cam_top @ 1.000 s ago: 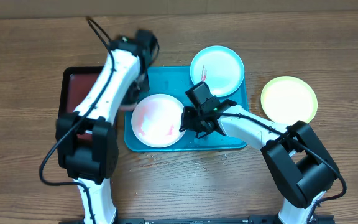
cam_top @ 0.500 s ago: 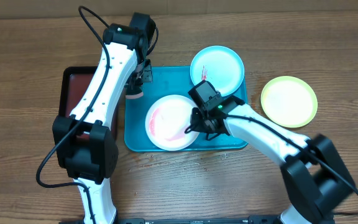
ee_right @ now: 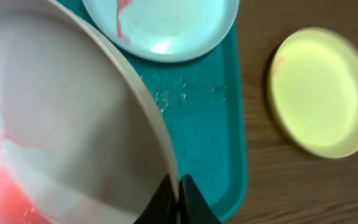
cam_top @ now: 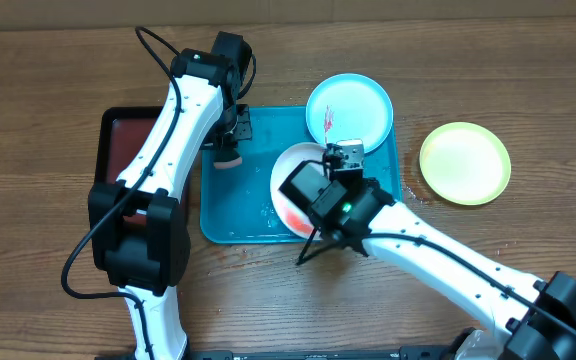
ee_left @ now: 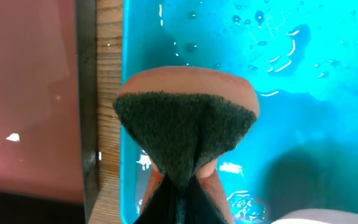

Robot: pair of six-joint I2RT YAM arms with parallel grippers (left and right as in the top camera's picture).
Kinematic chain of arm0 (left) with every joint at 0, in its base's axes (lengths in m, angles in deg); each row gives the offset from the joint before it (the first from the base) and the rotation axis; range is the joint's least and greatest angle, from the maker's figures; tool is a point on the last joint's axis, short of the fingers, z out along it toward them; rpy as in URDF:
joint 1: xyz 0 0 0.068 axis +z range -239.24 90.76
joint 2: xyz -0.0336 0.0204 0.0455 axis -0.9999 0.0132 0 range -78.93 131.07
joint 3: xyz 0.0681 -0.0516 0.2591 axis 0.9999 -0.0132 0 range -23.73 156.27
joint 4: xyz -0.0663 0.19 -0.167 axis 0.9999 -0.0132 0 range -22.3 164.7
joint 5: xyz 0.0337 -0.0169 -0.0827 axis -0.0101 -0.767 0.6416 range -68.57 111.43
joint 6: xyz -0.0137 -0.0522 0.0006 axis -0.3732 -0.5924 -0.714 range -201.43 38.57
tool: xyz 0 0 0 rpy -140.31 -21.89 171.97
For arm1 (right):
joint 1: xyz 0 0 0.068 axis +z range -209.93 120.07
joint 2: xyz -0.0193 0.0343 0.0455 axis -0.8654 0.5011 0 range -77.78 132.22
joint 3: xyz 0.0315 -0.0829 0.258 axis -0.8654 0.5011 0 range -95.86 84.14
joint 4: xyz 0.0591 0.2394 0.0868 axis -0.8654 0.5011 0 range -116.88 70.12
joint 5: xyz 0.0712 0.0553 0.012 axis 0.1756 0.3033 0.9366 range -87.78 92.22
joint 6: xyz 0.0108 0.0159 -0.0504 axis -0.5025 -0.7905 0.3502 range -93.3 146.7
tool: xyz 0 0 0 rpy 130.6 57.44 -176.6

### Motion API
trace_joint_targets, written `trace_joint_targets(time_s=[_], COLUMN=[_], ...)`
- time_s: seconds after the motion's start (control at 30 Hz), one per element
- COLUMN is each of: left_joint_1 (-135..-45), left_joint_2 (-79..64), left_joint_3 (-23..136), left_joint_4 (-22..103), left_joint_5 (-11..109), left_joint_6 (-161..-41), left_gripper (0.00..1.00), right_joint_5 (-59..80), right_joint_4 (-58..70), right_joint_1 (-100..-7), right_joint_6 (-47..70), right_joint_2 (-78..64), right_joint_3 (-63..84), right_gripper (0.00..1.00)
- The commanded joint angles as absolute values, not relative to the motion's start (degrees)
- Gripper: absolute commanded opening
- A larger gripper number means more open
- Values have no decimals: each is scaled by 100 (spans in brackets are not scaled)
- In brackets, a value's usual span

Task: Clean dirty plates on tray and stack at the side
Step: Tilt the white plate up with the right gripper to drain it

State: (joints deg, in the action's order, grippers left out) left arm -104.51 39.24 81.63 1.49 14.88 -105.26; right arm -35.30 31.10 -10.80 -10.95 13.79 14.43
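Your left claw [ee_left: 178, 190] is squeezing the sponge [ee_left: 185, 127] over the tray's [cam_top: 230, 215] nine o'clock edge, with the smeared white plate [cam_top: 293, 172] at its three o'clock. Your right claw [ee_right: 179, 196] is pinching that plate's rim, so be lifting it up from the tray while keeping the sponge nearly still. The blue plate [cam_top: 348, 110] is sitting at one o'clock, the yellow-green plate [cam_top: 465, 163] on the desk [cam_top: 48, 100] beyond.

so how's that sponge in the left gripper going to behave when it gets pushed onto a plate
Probably soft and squashy: the shut left gripper pinches the sponge into a narrow waist. Its dark scouring face looks rougher, so it likely drags rather than slides. Droplets on the tray suggest it may be wet and a bit heavier.
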Motion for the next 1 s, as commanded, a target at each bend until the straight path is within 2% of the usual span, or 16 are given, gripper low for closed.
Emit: trace_joint_targets(time_s=[0.0, 0.37, 0.97], left_joint_1=[-10484, -10501, -10504], left_joint_2=[3893, 3893, 3893], left_joint_3=[8109, 8109, 8109], left_joint_4=[173, 171, 176], left_joint_5=[1620, 1617, 1617], left_joint_6=[-10476, -10476, -10478], left_gripper=[4, 4, 4], right_joint_5=[-4747, -6269, -7180], right_joint_4=[3199, 4047, 4956], right_joint_1=[-847, -586, -586], right_joint_6=[-1137, -1137, -1139], right_joint_2=[1200, 1198, 1196], right_joint_3=[1161, 660, -234], right_gripper=[4, 4, 4])
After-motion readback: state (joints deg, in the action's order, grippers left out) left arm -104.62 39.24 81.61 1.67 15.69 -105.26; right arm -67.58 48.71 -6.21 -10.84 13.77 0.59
